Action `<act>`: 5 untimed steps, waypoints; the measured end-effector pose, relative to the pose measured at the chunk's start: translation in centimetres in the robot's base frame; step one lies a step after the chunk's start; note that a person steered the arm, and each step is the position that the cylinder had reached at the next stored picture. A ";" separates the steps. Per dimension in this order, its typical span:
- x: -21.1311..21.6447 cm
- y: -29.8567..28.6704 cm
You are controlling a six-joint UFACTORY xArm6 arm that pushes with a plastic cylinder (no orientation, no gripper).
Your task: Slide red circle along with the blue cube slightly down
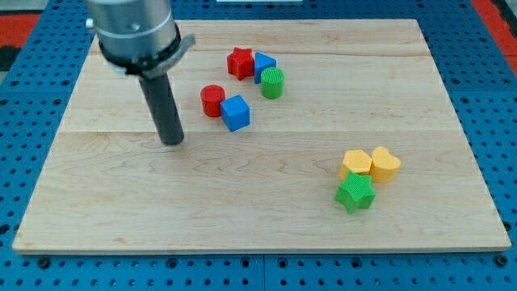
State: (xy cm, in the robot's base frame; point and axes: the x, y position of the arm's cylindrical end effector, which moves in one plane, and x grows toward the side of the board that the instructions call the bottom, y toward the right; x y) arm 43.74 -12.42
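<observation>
The red circle (pixel 212 100) sits on the wooden board left of centre, touching the blue cube (pixel 236 112) on its lower right. My tip (pixel 172 141) rests on the board to the lower left of the red circle, a short gap away, touching no block.
A red star (pixel 240 62), a blue triangular block (pixel 263 64) and a green cylinder (pixel 272 82) cluster above the pair. A yellow hexagon (pixel 356 164), a yellow heart (pixel 385 164) and a green star (pixel 355 193) cluster at the lower right. The board (pixel 97 210) lies on a blue pegboard.
</observation>
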 end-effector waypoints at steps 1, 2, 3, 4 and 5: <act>-6.6 0.9; -8.3 2.2; -7.1 7.6; -5.8 8.2; -4.1 8.4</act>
State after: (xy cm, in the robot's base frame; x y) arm 39.59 -4.00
